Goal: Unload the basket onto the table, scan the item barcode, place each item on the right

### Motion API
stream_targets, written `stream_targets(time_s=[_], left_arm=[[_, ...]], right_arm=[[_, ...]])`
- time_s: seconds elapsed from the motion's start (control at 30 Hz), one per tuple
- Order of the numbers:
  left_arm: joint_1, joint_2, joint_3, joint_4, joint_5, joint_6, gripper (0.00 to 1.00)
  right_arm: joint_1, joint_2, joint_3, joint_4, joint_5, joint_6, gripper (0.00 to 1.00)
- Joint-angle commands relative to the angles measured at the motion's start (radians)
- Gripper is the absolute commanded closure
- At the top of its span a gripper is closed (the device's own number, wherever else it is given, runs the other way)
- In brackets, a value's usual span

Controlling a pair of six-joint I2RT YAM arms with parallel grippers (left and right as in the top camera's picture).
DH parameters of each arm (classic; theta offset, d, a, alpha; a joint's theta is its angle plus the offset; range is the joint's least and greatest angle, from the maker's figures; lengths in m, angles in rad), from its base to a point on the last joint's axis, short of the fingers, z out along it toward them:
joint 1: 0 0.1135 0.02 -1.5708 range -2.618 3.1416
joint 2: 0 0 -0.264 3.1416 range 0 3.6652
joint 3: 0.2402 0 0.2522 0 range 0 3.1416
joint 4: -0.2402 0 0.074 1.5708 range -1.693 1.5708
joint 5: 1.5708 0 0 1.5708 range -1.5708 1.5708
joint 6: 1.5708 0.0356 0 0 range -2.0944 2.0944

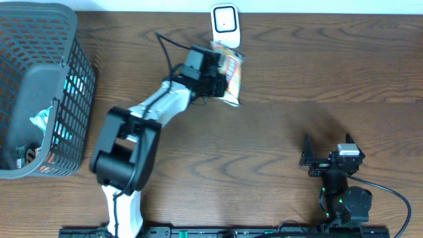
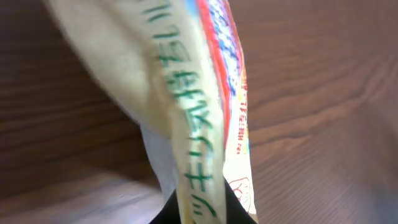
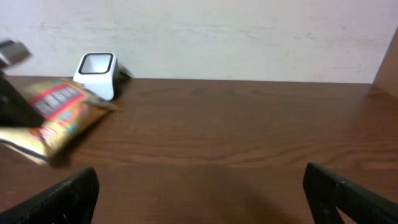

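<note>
The left arm (image 1: pixel 142 116) reached out toward the white, boxy barcode scanner (image 1: pixel 225 23), and its jaws were clamped together on a cream plastic snack packet printed in red and yellow (image 1: pixel 232 74). In the left wrist view that packet (image 2: pixel 193 112) filled most of the frame, with green lettering running along its edge. The packet sat just in front of the scanner on the robot's side. From overhead its far end reached the scanner's foot. From the right wrist we saw the packet (image 3: pixel 59 115) tilted just beside the scanner (image 3: pixel 97 73), with a shadow below it. We could not tell whether it was clear of the surface.

The right arm's jaws stood wide apart, well away from the scanner on its near right, holding and touching nothing. Their dark fingers (image 3: pixel 68 199) framed bare wood.

The brown wood-grain worktop (image 1: pixel 310 73) carried everything, and an off-white wall (image 3: pixel 249 31) rose right behind the scanner.

Well to the left of the scanner stood a dark grey mesh basket (image 1: pixel 80 79). Inside it lay several packets, among them a crumpled white-and-cyan one (image 1: pixel 41 119). The rest were too hidden to make out.
</note>
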Motion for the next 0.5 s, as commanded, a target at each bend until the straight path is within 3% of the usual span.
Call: stream_targets(time_s=[0.0, 0.23, 0.47], left_arm=[[0.034, -0.127, 0.011, -0.060, -0.108, 0.082, 0.92], [0.000, -0.228, 0.011, -0.261, -0.375, 0.378, 0.92], [-0.090, -0.145, -0.001, -0.297, -0.635, 0.626, 0.92]], right_arm=[[0.009, -0.005, -0.003, -0.002, 0.001, -0.011, 0.01], [0.009, -0.005, -0.003, -0.002, 0.001, -0.011, 0.01], [0.009, -0.005, -0.003, -0.002, 0.001, -0.011, 0.01]])
